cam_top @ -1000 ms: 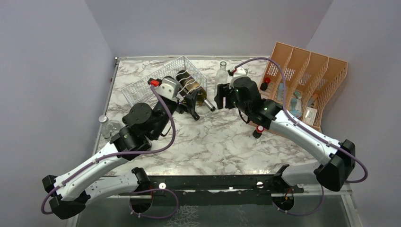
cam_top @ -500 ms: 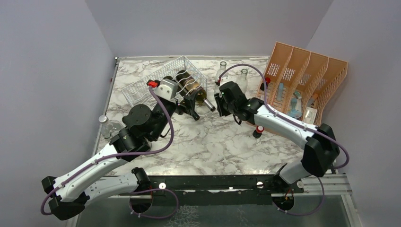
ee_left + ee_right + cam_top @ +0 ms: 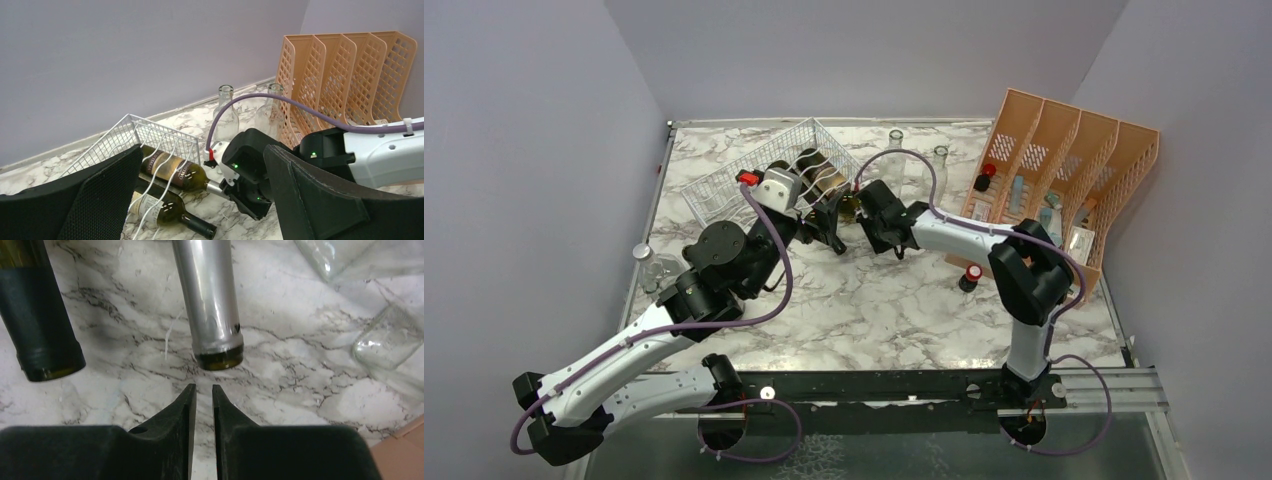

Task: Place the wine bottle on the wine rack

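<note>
Wine bottle (image 3: 172, 170) with a silver foil neck lies on its side in the wine rack (image 3: 150, 132) at the table's far left, neck jutting out; a second bottle (image 3: 170, 215) with a black capsule lies beside it. Right gripper (image 3: 202, 387), jaws pressed together and empty, points at the foil-capped mouth, just short of touching. Left gripper (image 3: 200, 200) hangs spread wide, holding nothing. Judged heavy, rigid, smooth and breakable, and apt to roll; the neck offers the narrowest hold, the mouth a point for pushing. The labels carry lettering, too small to read
</note>
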